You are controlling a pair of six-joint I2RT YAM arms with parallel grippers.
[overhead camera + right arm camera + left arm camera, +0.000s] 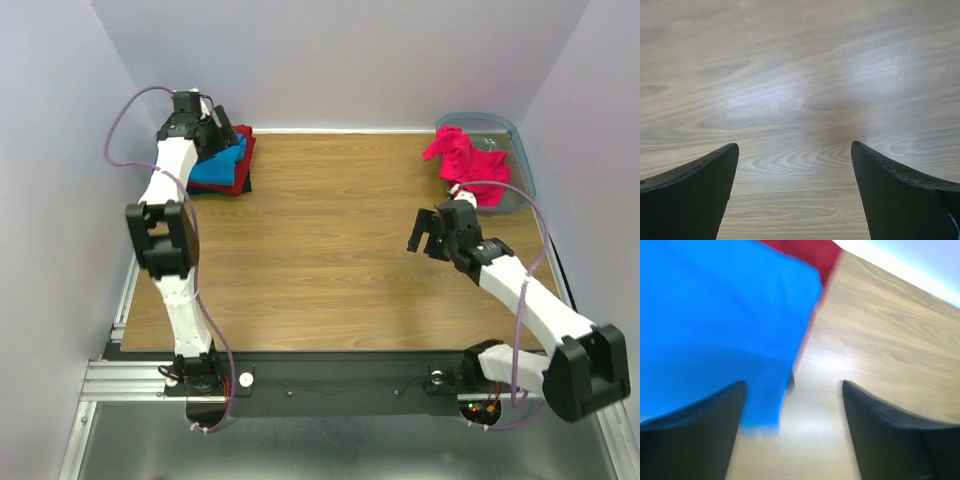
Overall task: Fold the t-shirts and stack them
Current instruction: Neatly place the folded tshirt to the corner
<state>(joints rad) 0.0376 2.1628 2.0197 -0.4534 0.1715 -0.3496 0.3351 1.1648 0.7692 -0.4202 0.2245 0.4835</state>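
The bright blue t-shirt [215, 172] lies folded on top of a dark red t-shirt [807, 252] at the far left corner of the counter [330, 260]. We see the red cloth showing past the blue one's edge on the side towards the counter's middle. The left gripper [224, 126] hangs just over this stack. In its wrist view the jaws stand wide apart with blue cloth and counter between them. The blue cloth's edge runs down beside one finger [695, 415], but the blur does not let us tell whether they touch. At the far right corner a magenta-pink t-shirt [466, 160] sits crumpled in a translucent bin [505, 128], spilling over its left rim. The right gripper [425, 232] hovers over bare counter in front of the bin, its jaws fully spread and grasping nothing.
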